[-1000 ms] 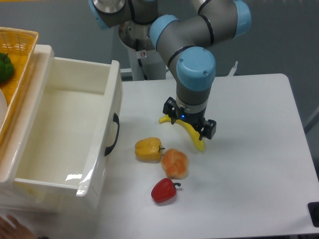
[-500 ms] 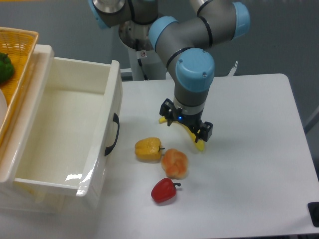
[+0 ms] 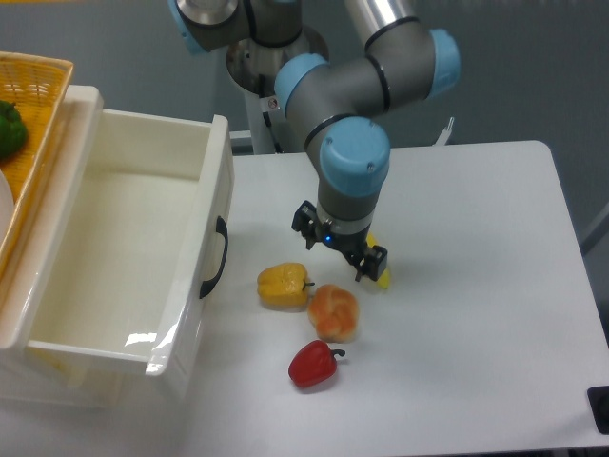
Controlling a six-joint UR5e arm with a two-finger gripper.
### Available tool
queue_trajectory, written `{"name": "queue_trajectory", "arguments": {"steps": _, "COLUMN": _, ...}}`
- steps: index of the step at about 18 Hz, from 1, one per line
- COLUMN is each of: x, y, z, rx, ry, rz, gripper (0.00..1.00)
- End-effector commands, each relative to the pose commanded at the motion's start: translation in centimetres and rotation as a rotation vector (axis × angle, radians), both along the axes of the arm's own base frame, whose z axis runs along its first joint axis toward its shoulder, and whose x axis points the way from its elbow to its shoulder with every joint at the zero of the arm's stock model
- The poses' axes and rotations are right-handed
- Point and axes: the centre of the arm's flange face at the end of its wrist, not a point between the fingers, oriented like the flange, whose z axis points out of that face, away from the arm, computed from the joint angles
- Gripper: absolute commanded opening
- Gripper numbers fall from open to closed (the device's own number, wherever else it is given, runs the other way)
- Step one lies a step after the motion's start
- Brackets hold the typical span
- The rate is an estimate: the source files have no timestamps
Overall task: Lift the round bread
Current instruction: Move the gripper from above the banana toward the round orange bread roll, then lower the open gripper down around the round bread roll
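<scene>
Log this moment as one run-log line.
gripper: open, above table | round bread: on table, ungrasped | phase: approach

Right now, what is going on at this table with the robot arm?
The gripper hangs open well above the table, slightly behind the round bread, and holds nothing. The bread lies untouched on the table between a yellow pepper and a red pepper. A banana is mostly hidden behind the gripper. A white bin stands at the left.
</scene>
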Motion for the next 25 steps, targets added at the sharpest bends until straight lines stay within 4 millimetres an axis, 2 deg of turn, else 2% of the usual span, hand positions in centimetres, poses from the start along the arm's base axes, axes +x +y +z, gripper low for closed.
{"name": "queue_trajectory", "arguments": {"steps": 6, "x": -0.5, "y": 0.7, "z": -1.9, "rx": -0.013, "ry": -0.02, "rz": 0.042, "gripper": 1.0}}
{"name": "queue_trajectory", "arguments": {"steps": 9, "x": -1.7, "y": 0.7, "z": -3.5, "rx": -0.025, "ry": -0.03, "rz": 0.085, "gripper": 1.0}}
{"name": "queue_trajectory", "arguments": {"steps": 13, "x": -3.2, "y": 0.6, "z": -4.0, "rx": 0.008, "ry": -0.049, "rz": 0.115, "gripper": 1.0}}
{"name": "queue_trajectory", "arguments": {"steps": 19, "x": -5.1, "y": 0.8, "z": -6.5, "rx": 0.002, "ry": -0.05, "rz": 0.202, "gripper": 1.0}}
{"name": "queue_trajectory", "arguments": {"steps": 25, "x": -5.4, "y": 1.3, "z": -6.7, "rx": 0.002, "ry": -0.041, "rz": 0.309, "gripper": 1.0}}
